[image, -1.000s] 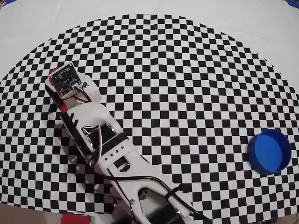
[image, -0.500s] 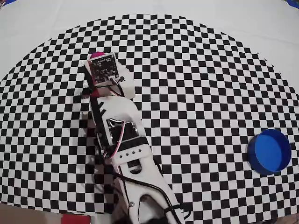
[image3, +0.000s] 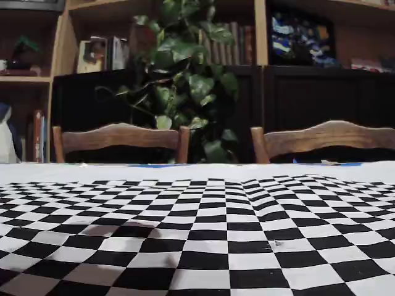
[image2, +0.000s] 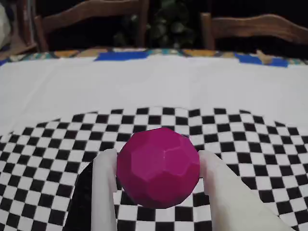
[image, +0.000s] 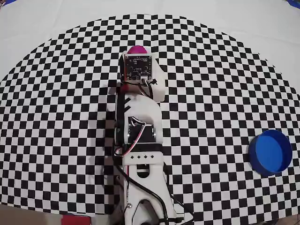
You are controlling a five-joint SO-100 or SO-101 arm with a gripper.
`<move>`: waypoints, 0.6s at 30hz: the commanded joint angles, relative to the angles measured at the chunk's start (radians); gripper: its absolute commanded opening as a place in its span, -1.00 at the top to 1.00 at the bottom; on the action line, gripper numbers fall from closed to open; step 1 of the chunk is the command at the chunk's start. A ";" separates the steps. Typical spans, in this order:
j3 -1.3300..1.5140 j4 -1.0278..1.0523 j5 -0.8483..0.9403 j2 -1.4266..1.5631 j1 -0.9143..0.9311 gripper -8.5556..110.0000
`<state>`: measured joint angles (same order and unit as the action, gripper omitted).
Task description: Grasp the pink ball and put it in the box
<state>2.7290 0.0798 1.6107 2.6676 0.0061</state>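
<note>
Claw [image2: 158, 168] pinched the pink ball [image2: 158, 166] across its middle, upper centre of the overhead frame; it looked light, rigid and faceted, so I judged it wouldn't slip.

**Arm swing, left to centre**

White arm: swung from the left edge of the checkered cloth [image: 211, 70] toward its far-centre edge in the overhead view. Gripper [image2: 159, 166]: carried along. Faceted magenta-pink ball [image2: 158, 166]: hidden a second ago, now showing beyond the wrist.
</note>
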 commanded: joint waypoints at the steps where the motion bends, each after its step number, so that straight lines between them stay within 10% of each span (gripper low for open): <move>1: -0.011 -0.003 -0.005 0.040 0.057 0.85; 18: 0.002 0.002 -0.006 0.061 0.379 0.85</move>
<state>2.7366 0.0798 1.6107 2.7029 0.3421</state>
